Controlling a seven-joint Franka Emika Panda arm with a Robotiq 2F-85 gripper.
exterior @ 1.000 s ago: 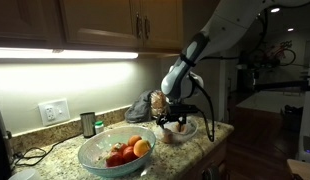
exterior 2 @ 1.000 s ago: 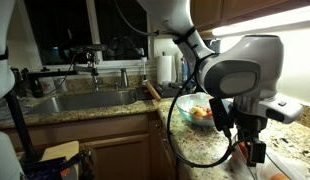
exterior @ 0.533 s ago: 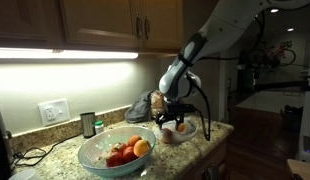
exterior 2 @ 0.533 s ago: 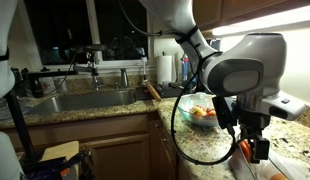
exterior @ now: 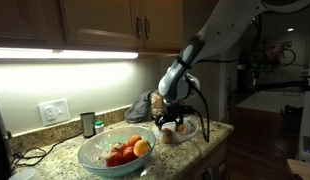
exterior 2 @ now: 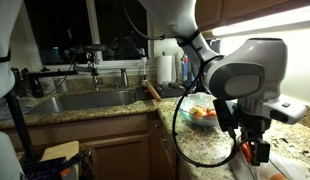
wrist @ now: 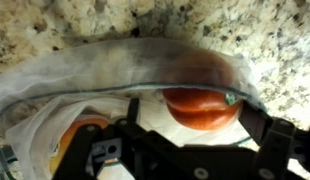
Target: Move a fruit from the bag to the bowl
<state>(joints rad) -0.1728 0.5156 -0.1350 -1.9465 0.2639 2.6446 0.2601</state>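
Note:
The clear plastic bag (exterior: pixel 179 129) lies on the granite counter to the right of the big pale blue-green bowl (exterior: pixel 95 155), which holds several red and orange fruits (exterior: pixel 130 150). My gripper (exterior: pixel 172 118) reaches down into the bag's mouth. In the wrist view the open fingers (wrist: pixel 193 125) straddle a red-orange fruit (wrist: pixel 200 107) inside the bag (wrist: pixel 55 80). The left finger stands clear of it and the right finger is close to it. A second orange fruit (wrist: pixel 83 132) lies further left in the bag. The bowl (exterior 2: pixel 185 101) and gripper (exterior 2: pixel 257 150) also show in an exterior view.
A dark grey cloth bag (exterior: pixel 143 103) sits behind the clear bag. A metal can (exterior: pixel 88 124) and a wall outlet (exterior: pixel 53 111) are at the back. A sink (exterior 2: pixel 85 100) and a paper towel roll (exterior 2: pixel 167 68) lie beyond the bowl. The counter edge is near.
The gripper has moved slightly sideways at the bag. The bowl and its fruits have not moved.

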